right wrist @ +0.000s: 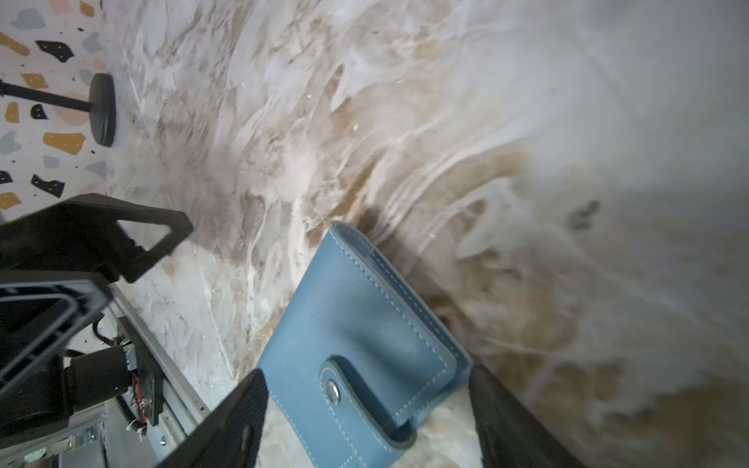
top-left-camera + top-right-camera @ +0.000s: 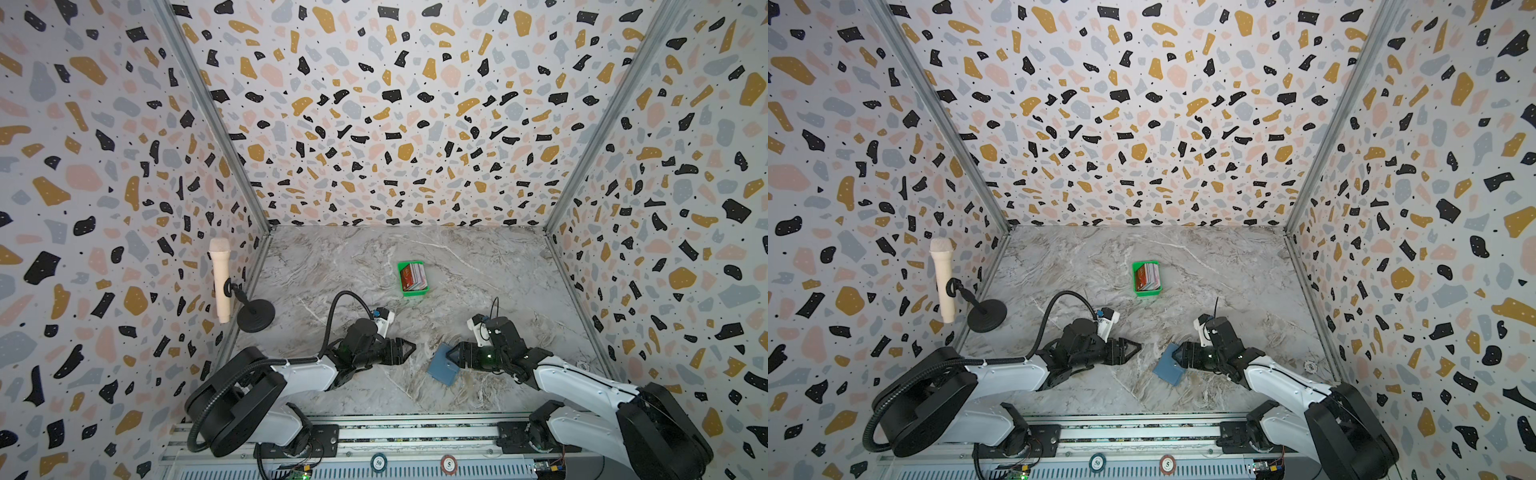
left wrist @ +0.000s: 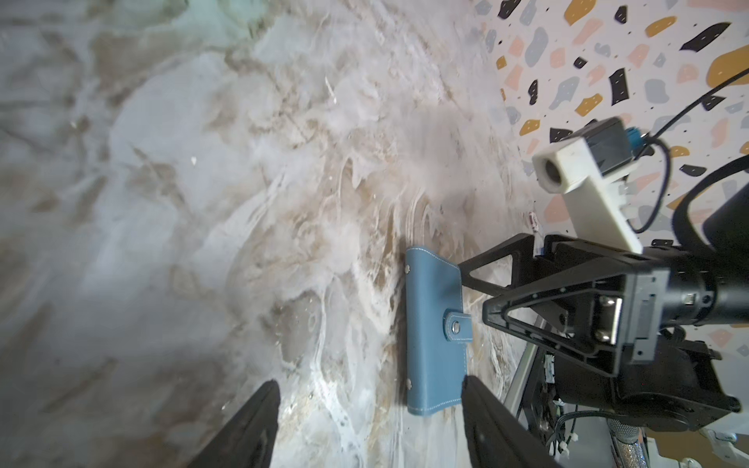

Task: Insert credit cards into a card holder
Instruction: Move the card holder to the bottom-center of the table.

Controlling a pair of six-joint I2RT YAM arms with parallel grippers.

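A closed, dusty-blue card holder (image 2: 441,368) lies on the marble desk (image 2: 332,266), at 5 o'clock from the desk's centre. The right gripper (image 2: 451,354) sits over its edge, jaws apart and clamping nothing. At the holder's 10 o'clock, the left gripper (image 3: 371,383) has jaws parted and empty. The credit cards (image 2: 413,276) fill a green tray (image 2: 400,279) at 12 o'clock.

The dusty-blue, white-stitched leather-like folding card holder (image 2: 444,365) is closed, snap tab fastened, on the marbled tabletop (image 2: 478,257), near and just right of the middle. Well beyond it, mid-tabletop, the thin plastic credit cards (image 2: 413,276) (red, pink, white) stand packed on edge in a green tray (image 2: 415,292).
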